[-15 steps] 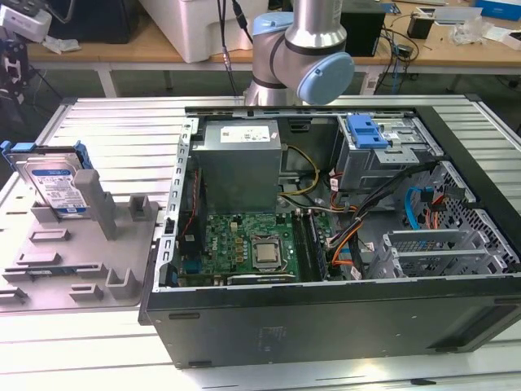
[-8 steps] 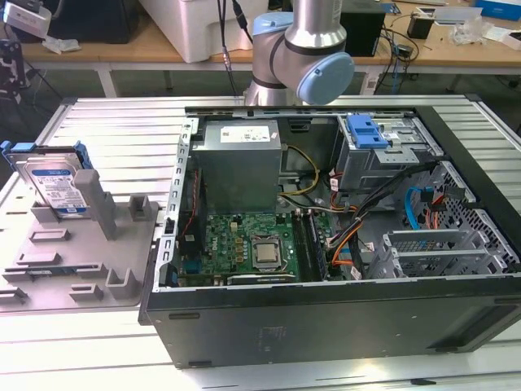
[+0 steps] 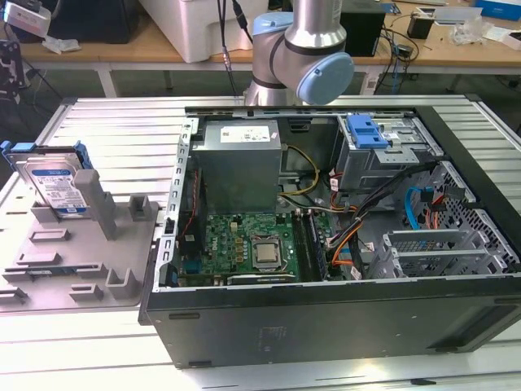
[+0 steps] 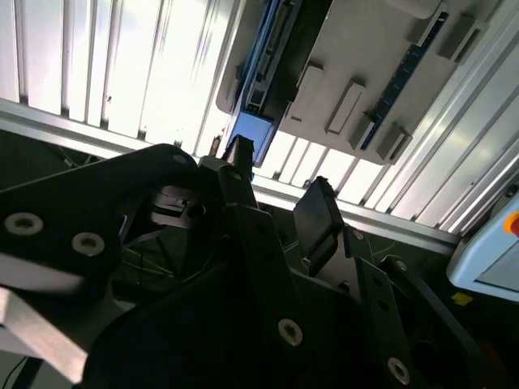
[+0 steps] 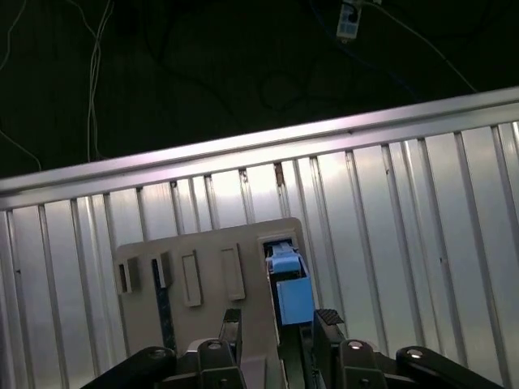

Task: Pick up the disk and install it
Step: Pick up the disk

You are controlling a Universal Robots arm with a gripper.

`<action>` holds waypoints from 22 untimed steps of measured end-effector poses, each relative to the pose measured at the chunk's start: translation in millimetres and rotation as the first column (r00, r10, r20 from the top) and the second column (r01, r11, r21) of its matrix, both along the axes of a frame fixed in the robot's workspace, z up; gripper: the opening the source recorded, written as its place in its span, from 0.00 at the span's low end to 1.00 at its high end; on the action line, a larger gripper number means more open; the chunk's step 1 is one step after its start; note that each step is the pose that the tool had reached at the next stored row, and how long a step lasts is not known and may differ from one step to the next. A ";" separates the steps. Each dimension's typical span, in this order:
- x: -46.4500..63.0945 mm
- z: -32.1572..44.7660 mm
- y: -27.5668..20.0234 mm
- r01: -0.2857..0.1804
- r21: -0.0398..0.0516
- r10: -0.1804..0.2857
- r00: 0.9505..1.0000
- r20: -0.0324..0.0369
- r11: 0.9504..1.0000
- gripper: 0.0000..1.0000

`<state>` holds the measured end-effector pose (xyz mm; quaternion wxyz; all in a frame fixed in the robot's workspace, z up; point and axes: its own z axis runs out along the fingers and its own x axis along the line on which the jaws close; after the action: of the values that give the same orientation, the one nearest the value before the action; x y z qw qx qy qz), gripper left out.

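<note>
The disk, silver with a white-and-blue label and a blue frame, stands leaning on edge in a grey fixture at the exterior view's left. In the first wrist view its blue frame shows end-on in the fixture, just below my gripper. The two dark fingers stand apart, open, with nothing held. The second wrist view shows the gripper open too, with the disk's edge and the fixture beyond it.
An open computer case lies to the exterior view's right of the fixture, holding a grey power-supply box, a green board, loose cables and a drive cage with a light-blue latch plate. The arm's joint rises behind it.
</note>
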<state>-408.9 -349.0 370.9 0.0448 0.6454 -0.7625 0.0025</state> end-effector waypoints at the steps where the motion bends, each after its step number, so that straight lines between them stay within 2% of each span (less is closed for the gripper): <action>1: 0.0 0.0 0.0 -0.001 0.000 0.001 1.000 0.001 1.000 0.48; 4: -0.1 -0.2 0.0 -0.019 0.000 0.019 1.000 0.005 1.000 0.48; 6: -0.1 -0.4 0.0 -0.056 0.000 0.056 0.998 0.005 0.998 0.48; 9: -0.1 -0.7 0.0 -0.109 0.000 0.109 0.994 0.006 0.994 0.48; 10: -0.2 -0.9 0.0 -0.125 -0.001 0.125 0.992 0.009 0.992 0.48; 11: -0.2 -1.4 0.0 -0.141 -0.001 0.141 0.990 0.014 0.990 0.48; 13: -0.1 -2.6 0.0 -0.173 -0.004 0.173 0.984 0.030 0.985 0.48; 14: -0.1 -2.8 0.1 -0.180 -0.005 0.180 0.983 0.039 0.984 0.48; 17: -0.3 -3.1 0.1 -0.185 -0.003 0.185 0.981 0.056 0.983 0.48; 18: -0.3 -3.1 0.1 -0.185 -0.004 0.185 0.981 0.059 0.983 0.48; 22: -0.3 -3.1 0.1 -0.186 -0.004 0.186 0.981 0.059 0.983 0.48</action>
<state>-409.2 -348.9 367.8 0.0213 0.7135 -0.6999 0.0249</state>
